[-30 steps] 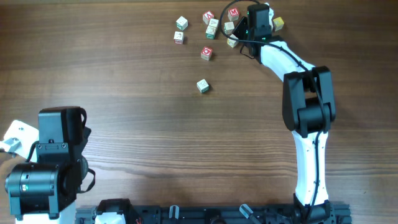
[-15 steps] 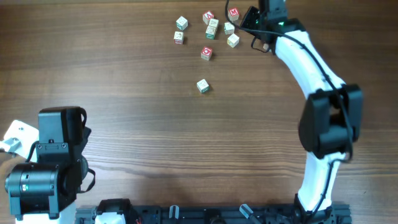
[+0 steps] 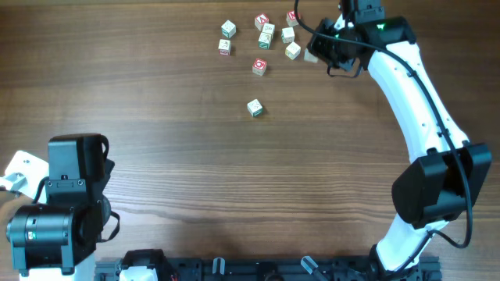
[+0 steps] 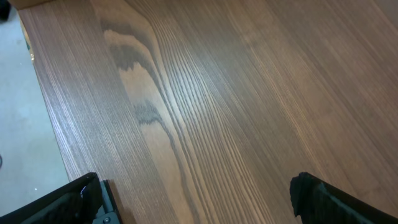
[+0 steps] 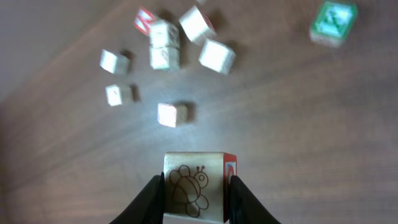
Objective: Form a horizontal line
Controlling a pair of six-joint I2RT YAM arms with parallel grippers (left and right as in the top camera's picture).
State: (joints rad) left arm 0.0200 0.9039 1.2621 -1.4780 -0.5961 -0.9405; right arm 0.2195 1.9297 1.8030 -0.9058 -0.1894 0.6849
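My right gripper (image 5: 196, 193) is shut on a whitish letter cube (image 5: 194, 185) with a bee drawing and a red side, and holds it above the table. In the overhead view this gripper (image 3: 322, 51) is just right of the scattered cubes. Loose cubes lie apart: a red-sided one (image 3: 259, 67), a green-sided one (image 3: 255, 108), and a cluster (image 3: 267, 35) at the far edge. No straight row of three touching cubes shows. My left gripper (image 4: 199, 205) is open and empty over bare wood at the near left (image 3: 62, 203).
In the right wrist view several pale cubes (image 5: 165, 56) lie beyond the held cube, with a single one (image 5: 172, 114) nearest and a green cube (image 5: 334, 22) apart at the right. The table's left edge (image 4: 43, 124) runs beside my left gripper.
My right arm has swung its elbow out to the right. Its gripper has drawn back from the far edge of the cluster toward the near right, holding a cube. The left arm has not moved.
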